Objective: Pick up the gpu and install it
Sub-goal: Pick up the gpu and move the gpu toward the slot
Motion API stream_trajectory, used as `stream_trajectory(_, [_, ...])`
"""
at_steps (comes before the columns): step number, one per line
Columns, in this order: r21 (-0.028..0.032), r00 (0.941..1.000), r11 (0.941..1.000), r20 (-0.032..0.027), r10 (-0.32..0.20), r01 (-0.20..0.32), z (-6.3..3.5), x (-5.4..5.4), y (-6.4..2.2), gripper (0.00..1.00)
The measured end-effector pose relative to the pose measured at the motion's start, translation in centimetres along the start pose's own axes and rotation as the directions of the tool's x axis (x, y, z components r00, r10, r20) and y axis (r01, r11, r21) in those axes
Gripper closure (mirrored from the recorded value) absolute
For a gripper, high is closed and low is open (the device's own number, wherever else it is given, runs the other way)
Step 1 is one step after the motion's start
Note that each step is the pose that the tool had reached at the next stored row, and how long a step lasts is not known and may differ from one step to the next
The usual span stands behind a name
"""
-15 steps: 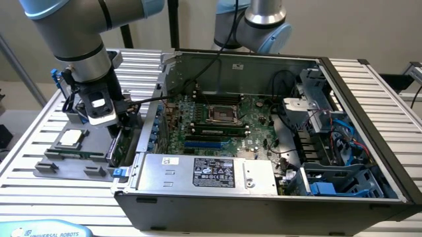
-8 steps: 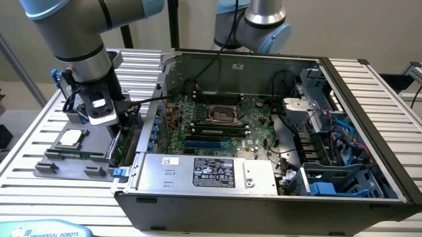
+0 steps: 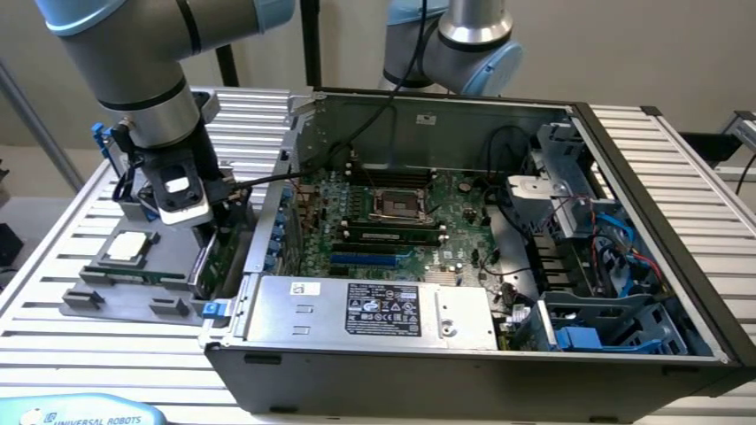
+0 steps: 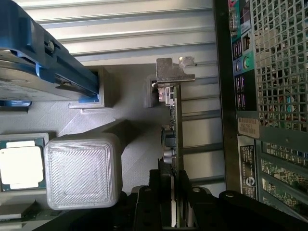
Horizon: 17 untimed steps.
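Observation:
The gpu (image 4: 174,125) stands on edge in a slot of the grey holder tray (image 4: 96,110), seen edge-on with its silver end bracket (image 4: 174,70) at the far end. My gripper (image 4: 174,179) straddles the card's top edge, one black finger pressed against each face. In the exterior view, the gripper (image 3: 198,221) reaches straight down at the tray (image 3: 119,299), just outside the wall of the open computer case (image 3: 473,359) on the exterior view's left. The green card (image 3: 211,258) shows below it.
A cpu (image 3: 127,246) lies on the tray beside a grey block (image 4: 84,171), and a hard drive in a blue frame (image 4: 33,62) leans nearby. Inside the case lie the motherboard (image 3: 402,208), a blue slot (image 3: 372,259) and the power supply (image 3: 372,310). A second arm (image 3: 466,40) stands behind.

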<state>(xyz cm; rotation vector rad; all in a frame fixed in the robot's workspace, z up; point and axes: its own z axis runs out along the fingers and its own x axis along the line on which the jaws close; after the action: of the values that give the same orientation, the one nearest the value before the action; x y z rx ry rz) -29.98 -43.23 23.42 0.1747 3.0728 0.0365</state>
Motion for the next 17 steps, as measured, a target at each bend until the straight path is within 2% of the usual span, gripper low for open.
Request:
stream_trajectory(3, [-0.0003, 1.0, 1.0, -0.0002, -0.007, 0.007, 0.0, 0.0, 0.0, 0.73])
stream_trajectory(9, [-0.0041, 0.9979, 0.9979, -0.0016, -0.065, 0.065, 0.0, 0.0, 0.0, 0.73])
stream_trajectory(13, [-0.0043, 0.9977, 0.9977, -0.0017, -0.068, 0.068, 0.0, 0.0, 0.0, 0.73])
stream_trajectory(17, [-0.0068, 0.9956, 0.9956, -0.0022, -0.093, 0.093, -0.02, 0.0, 0.0, 0.73])
